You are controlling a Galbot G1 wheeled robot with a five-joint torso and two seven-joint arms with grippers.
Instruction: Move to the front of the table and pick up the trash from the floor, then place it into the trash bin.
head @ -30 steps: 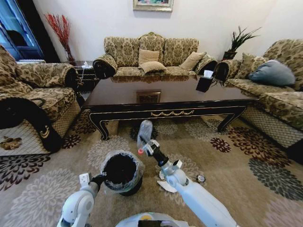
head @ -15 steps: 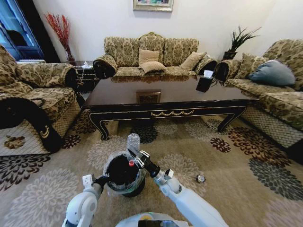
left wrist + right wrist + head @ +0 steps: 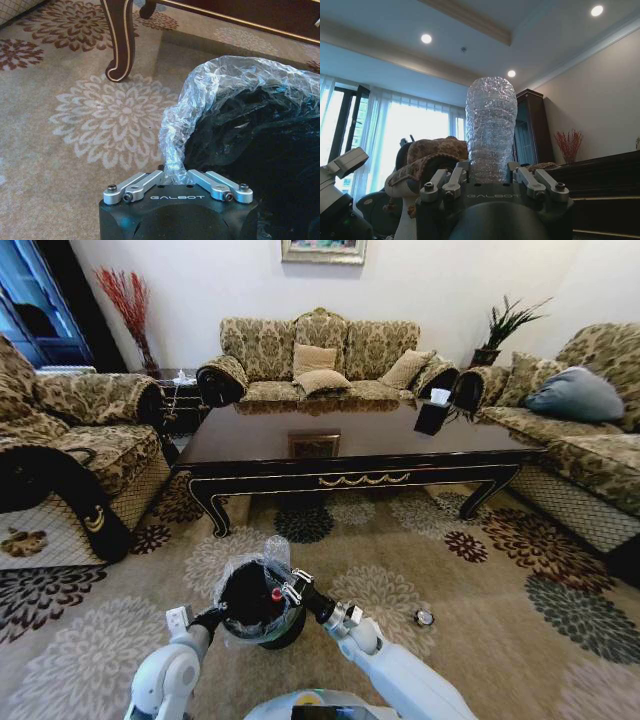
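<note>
One clear bottle (image 3: 277, 552), right pincer (image 3: 284, 585) gripping, now nearer the trash bin (image 3: 258, 602).

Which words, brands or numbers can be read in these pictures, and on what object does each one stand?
"GALBOT": on the black body of the left gripper, which pinches the trash bin liner.
"GALBOT": on the right gripper, which holds a clear plastic bottle.
No other text is legible.

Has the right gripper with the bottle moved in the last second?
Yes. The right gripper has swung toward the robot's left, away from the table, carrying the clear plastic bottle over the trash bin.
</note>
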